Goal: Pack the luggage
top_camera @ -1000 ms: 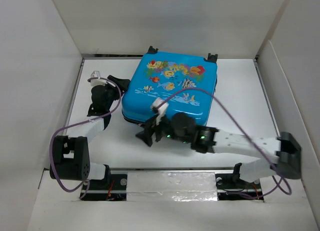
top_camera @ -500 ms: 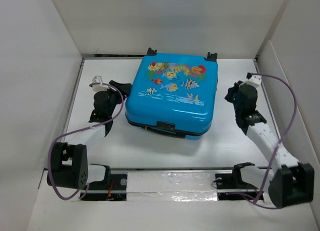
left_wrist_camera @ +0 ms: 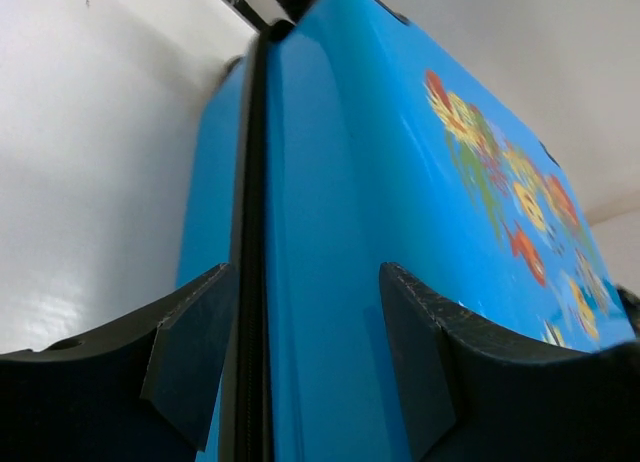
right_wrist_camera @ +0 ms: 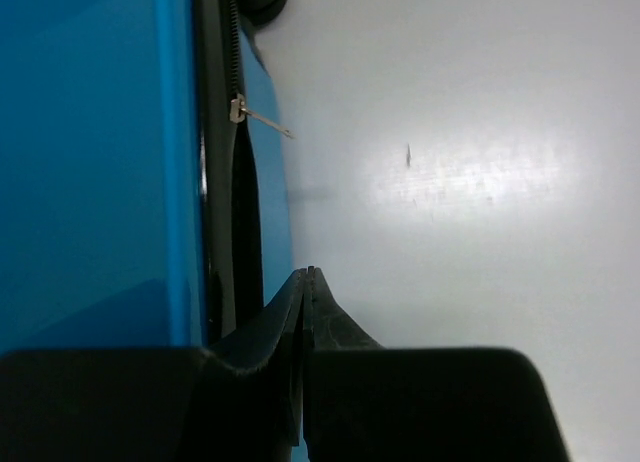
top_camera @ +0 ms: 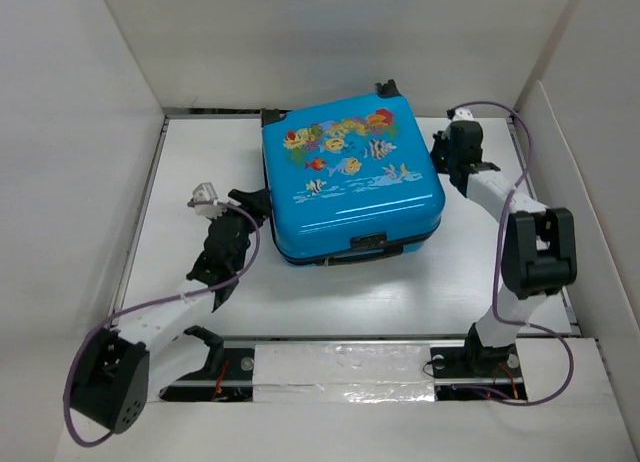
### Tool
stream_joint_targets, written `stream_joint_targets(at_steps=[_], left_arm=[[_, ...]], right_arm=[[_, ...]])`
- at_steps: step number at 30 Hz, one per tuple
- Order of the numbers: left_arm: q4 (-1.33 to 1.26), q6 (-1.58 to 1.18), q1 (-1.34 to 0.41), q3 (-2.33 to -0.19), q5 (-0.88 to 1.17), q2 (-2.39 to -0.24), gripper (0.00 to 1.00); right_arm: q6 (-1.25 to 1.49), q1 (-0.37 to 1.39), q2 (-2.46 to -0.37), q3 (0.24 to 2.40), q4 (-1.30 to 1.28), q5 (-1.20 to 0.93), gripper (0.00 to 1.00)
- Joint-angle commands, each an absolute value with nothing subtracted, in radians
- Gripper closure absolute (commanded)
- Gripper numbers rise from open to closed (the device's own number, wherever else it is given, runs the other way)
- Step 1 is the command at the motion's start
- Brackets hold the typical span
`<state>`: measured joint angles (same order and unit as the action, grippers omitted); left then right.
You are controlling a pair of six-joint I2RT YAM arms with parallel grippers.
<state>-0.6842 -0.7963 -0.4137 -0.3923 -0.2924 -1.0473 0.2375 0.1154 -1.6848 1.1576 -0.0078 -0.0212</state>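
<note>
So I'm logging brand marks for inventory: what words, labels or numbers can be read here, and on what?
None can be read. The luggage carries only a fish and coral picture print, no lettering; its front latch is too small to show any mark.

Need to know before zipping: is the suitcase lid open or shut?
Shut: the luggage lies flat, printed shell up, its halves meeting at the seam. Whether the zip is fully closed, cannot tell.
</note>
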Motion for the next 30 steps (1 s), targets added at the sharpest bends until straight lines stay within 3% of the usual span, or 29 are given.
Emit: stream_joint_targets(at_steps=[1,4,6,7,9,10,13,16,17,18,20,21,22,25,28,30], left_arm=[[-0.528,-0.825,-0.642,-0.305,-0.098,-0.999,0.43],[-0.523,-0.885,-0.773,-0.258,-0.207,-0.933,0.43],[-0.514,-0.903,-0.863,-0.247,-0.259,-0.894,0.43],[-0.509,-0.902,-0.894,-0.248,-0.322,-0.878,0.42],[-0.457,-0.879,-0.957,-0.291,-0.392,-0.836,0.40],[-0.430,-0.847,-0.972,-0.311,-0.466,-0.821,0.39],[-0.390,-0.769,-0.991,-0.385,-0.550,-0.753,0.36],[-0.400,-0.672,-0.991,-0.443,-0.606,-0.697,0.36],[-0.399,-0.654,-0.991,-0.454,-0.624,-0.671,0.36],[-0.399,-0.625,-0.991,-0.466,-0.641,-0.660,0.36],[-0.394,-0.615,-0.991,-0.460,-0.692,-0.640,0.41],[-0.390,-0.620,-0.991,-0.437,-0.709,-0.624,0.45],[-0.373,-0.635,-0.979,-0.425,-0.735,-0.615,0.60],[-0.249,-0.725,-0.910,-0.376,-0.709,-0.569,0.85],[-0.157,-0.784,-0.818,-0.307,-0.643,-0.512,0.93],[-0.149,-0.804,-0.764,-0.249,-0.582,-0.492,0.93]], right_arm=[[0.238,0.233,-1.801,1.360,0.058,-0.339,0.98],[0.250,0.247,-1.897,1.512,0.035,-0.393,0.96],[0.279,0.238,-1.951,1.587,0.003,-0.423,0.88],[0.290,0.238,-1.957,1.635,0.003,-0.423,0.71],[0.308,0.227,-1.960,1.681,-0.027,-0.382,0.51],[0.313,0.203,-1.941,1.709,-0.034,-0.365,0.33],[0.345,0.161,-1.841,1.698,-0.011,-0.371,0.25],[0.379,0.114,-1.690,1.542,0.138,-0.388,0.24],[0.383,0.114,-1.555,1.405,0.223,-0.385,0.24],[0.383,0.114,-1.478,1.326,0.254,-0.380,0.25],[0.388,0.138,-1.232,1.142,0.363,-0.383,0.70],[0.391,0.203,-1.148,0.938,0.412,-0.388,0.87],[0.388,0.248,-1.073,0.837,0.452,-0.387,1.00],[0.377,0.463,-0.832,0.531,0.529,-0.330,1.00],[0.370,0.645,-0.674,0.380,0.401,-0.258,1.00],[0.399,0.728,-0.600,0.306,0.390,-0.194,1.00]])
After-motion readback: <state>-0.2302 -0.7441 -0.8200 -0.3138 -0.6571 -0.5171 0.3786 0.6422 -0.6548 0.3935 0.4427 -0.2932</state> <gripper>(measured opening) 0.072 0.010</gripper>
